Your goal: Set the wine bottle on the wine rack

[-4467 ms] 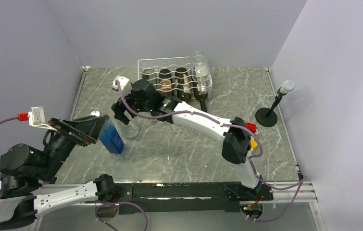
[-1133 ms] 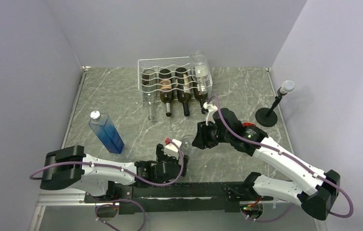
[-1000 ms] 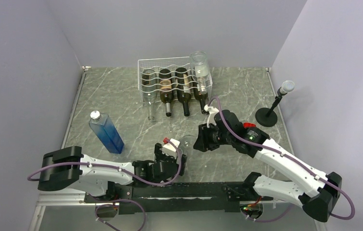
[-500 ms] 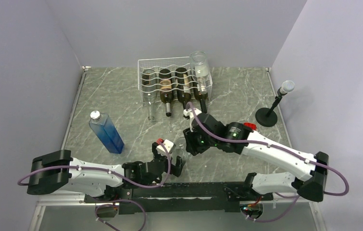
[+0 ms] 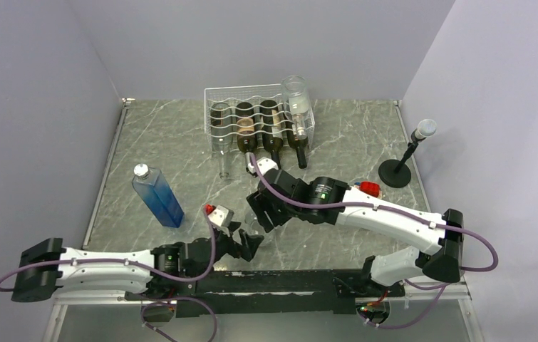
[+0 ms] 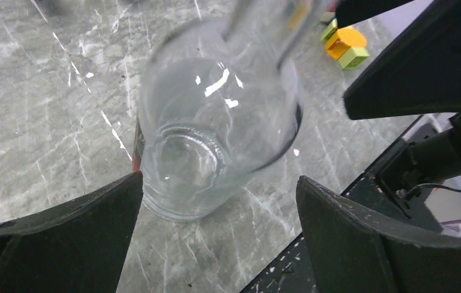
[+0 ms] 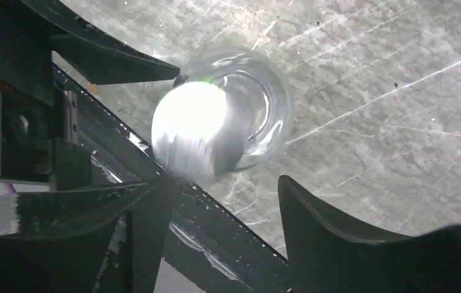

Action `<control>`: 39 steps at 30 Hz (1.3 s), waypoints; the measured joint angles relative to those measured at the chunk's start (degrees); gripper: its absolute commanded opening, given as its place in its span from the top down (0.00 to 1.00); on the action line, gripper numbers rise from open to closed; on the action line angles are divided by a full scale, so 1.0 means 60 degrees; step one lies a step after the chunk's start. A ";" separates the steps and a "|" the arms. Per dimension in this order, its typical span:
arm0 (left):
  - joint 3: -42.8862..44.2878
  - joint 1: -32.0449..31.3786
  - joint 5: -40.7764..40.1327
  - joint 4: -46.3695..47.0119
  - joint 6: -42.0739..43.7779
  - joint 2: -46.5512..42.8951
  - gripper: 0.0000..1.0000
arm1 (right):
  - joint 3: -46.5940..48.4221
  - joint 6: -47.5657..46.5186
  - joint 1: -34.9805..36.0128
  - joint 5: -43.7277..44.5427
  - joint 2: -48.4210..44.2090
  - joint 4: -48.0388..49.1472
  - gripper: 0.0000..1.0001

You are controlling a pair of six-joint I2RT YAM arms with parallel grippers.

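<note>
A clear glass wine bottle point(image 6: 215, 152) stands near the table's front edge and looks blurred in both wrist views. My left gripper point(image 6: 220, 178) is open, with one finger on each side of the bottle's base and not touching it. My right gripper point(image 7: 225, 180) is open above the bottle point(image 7: 215, 122), looking down on its top. In the top view the right gripper point(image 5: 262, 214) covers most of the bottle and the left gripper point(image 5: 243, 244) is just in front of it. The white wire wine rack point(image 5: 212, 94) stands at the back and holds several bottles.
A blue square bottle point(image 5: 157, 196) stands at the left. A black stand with a round white head point(image 5: 402, 162) is at the right. A clear bottle point(image 5: 296, 100) rests on the rack's right end. The black front rail point(image 5: 273, 281) runs just in front of the left gripper.
My right gripper has swung right from the table's left-middle to over the clear bottle. My left arm has moved down and to the right, its gripper still by the bottle.
</note>
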 measured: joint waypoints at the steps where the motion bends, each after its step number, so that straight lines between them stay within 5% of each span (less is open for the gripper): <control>1: 0.0007 0.0000 -0.0004 -0.0197 -0.0029 -0.0310 0.01 | 0.0058 -0.0004 0.0000 0.0029 0.0018 0.0015 0.28; 7: 0.0084 0.0000 -0.0004 -0.1712 -0.0157 -0.2313 0.01 | 0.0353 -0.0018 0.0000 0.0047 0.0295 0.0208 0.25; 13: 0.0098 0.0000 -0.0066 -0.3067 -0.0328 -0.4335 0.01 | 0.0874 -0.0157 -0.0004 0.0036 0.1045 0.0299 0.37; 18: 0.0102 0.0000 -0.0066 -0.3807 -0.0426 -0.5064 0.01 | 0.1020 -0.0291 -0.0058 0.0055 0.1548 0.0273 0.57; 22: 0.0124 0.0000 -0.0069 -0.4076 -0.0481 -0.5013 0.01 | 0.1104 -0.0339 -0.0215 0.0120 0.1588 0.0131 0.99; 30: 0.0375 0.0000 -0.0098 -0.4218 -0.0492 -0.4084 0.01 | 0.0998 -0.0517 -0.0754 -0.0488 0.1450 0.0233 1.00; 39: 0.0765 0.0000 -0.0248 -0.4477 -0.0586 -0.3854 0.01 | -0.1242 -0.0069 -0.3625 -0.3271 -0.0586 0.1566 1.00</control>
